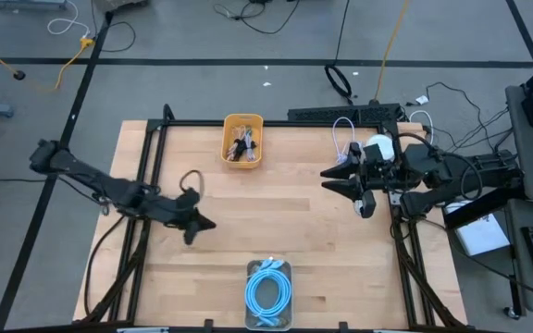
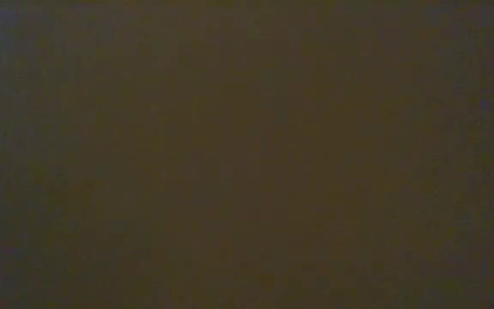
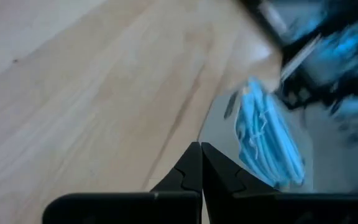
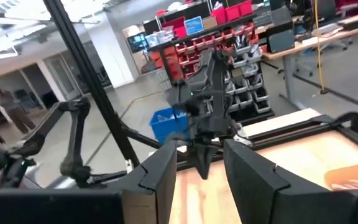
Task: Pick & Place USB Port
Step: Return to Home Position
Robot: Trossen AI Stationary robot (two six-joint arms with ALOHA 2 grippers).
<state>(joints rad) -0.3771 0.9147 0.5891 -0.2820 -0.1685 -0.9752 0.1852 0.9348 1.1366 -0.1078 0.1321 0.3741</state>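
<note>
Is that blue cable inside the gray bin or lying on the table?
Inside: the blue cable lies coiled within the walls of the gray bin.

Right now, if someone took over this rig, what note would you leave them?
Left claw: shut, empty, over the table left of centre.
Right claw: open, empty, over the table's right side.
Blue cable lies coiled inside the gray bin at the high view's bottom edge. The yellow bin at the top edge holds small bundled cables, mostly pale, some black.
Done: cable binned.
Left: probably only parking both arms.
The low view shows nothing.
</note>
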